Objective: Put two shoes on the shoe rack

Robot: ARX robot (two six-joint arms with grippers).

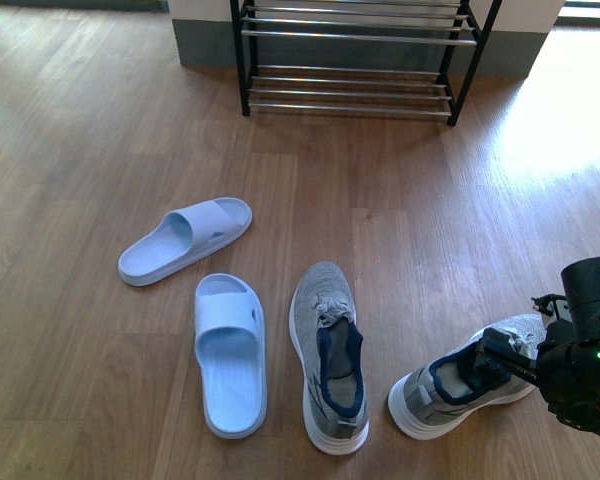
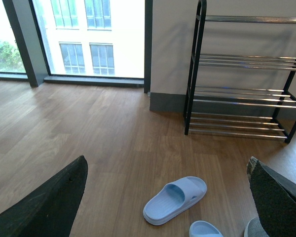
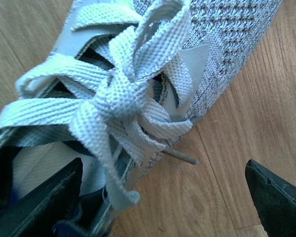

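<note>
Grey sneaker (image 1: pixel 430 395) nearest the right arm lies on the wood floor (image 1: pixel 400 200), well short of the shoe rack (image 1: pixel 350 92); the right gripper (image 3: pixel 162 165) is spread wide at its laced collar, one finger over the opening and one outside, nothing pinched yet; the left gripper (image 2: pixel 166 160) hangs spread and empty; the knit upper looks soft and light, so the firmer collar wall or heel seems the best hold; counted: two sneakers, the second sneaker (image 1: pixel 325 300) alongside; two pale blue slides, a far slide (image 1: pixel 185 240) and a near slide (image 1: pixel 230 350); one rack, no shoe on it
</note>
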